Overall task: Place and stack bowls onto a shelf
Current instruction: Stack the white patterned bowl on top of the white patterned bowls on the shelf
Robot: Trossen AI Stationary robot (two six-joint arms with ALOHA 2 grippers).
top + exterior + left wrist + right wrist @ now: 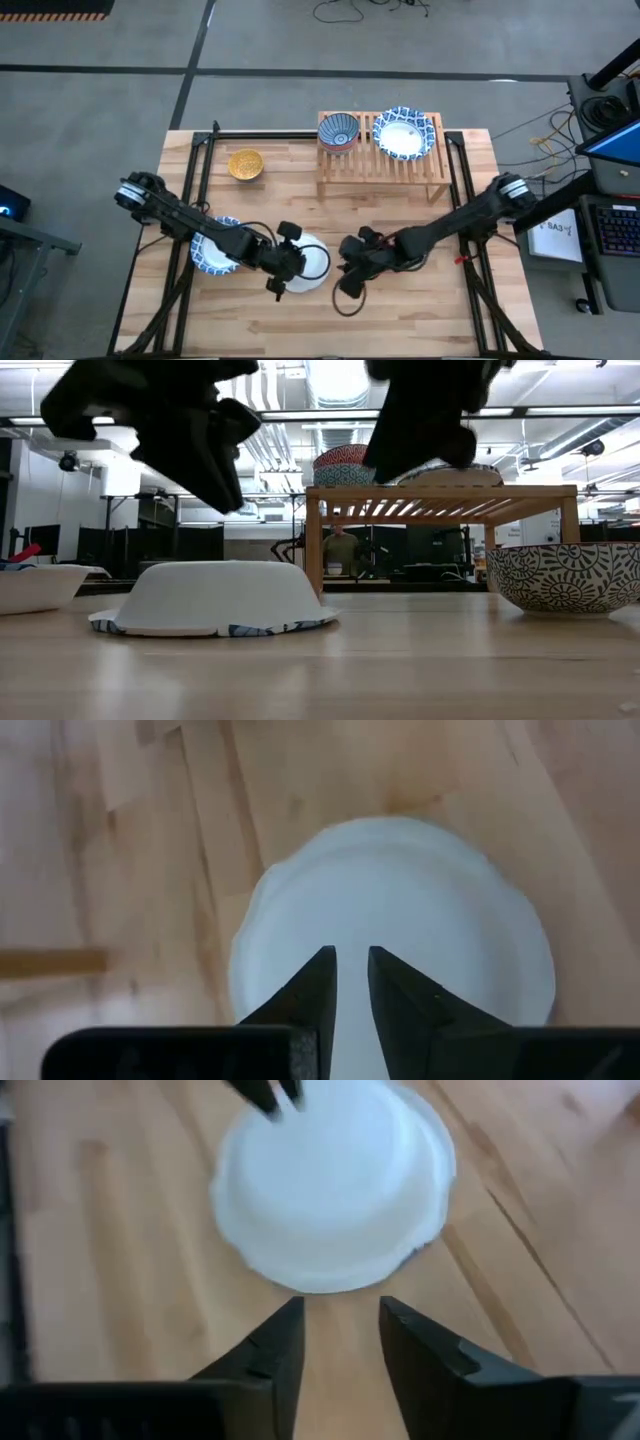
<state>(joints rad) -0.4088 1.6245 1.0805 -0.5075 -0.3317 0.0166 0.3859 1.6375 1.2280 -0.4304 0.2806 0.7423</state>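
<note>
A large bowl (308, 262) lies upside down on its rim at the table's middle, white base up (215, 598). My left gripper (350, 960) hangs above its base, the fingers a narrow gap apart with nothing between them, clear of the bowl (283, 275). My right gripper (340, 1310) is open and held in the air just right of the bowl's rim (347, 275), touching nothing. The shelf (385, 165) stands at the far edge with a dark blue patterned bowl (339, 130) and a larger blue-and-white bowl (405, 133) on top.
A yellow bowl (245, 164) stands left of the shelf. A blue-and-white bowl (212, 250) sits upright under my left arm. The low view shows a patterned bowl (565, 575) at its right. A person (343, 550) stands beyond the table.
</note>
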